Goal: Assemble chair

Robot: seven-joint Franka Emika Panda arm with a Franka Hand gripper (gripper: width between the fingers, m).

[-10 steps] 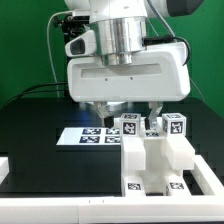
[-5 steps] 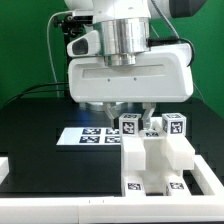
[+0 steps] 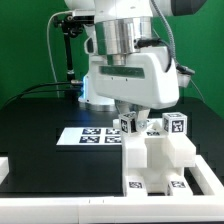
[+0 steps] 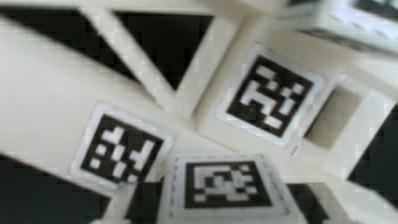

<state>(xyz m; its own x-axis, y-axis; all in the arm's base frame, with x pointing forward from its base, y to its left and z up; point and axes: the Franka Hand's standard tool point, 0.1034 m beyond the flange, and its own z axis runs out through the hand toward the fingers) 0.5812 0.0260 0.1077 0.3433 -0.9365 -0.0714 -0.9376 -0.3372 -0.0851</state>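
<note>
hand [image 3: 131, 122] clamped on upright tagged peg [image 3: 129, 128] | chair block [image 3: 158, 160] sits directly below, you turn the peg in place

A robotics lab: black table [image 3: 40, 120], green backdrop [image 3: 25, 40], tagged marker board [image 3: 88, 136], white arm [image 3: 125, 50].

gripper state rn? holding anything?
Gripper: jaws closed partway over a tagged upright peg of the chunky white plastic chair assembly; the jaws have stopped on it, so it is gripped.
</note>
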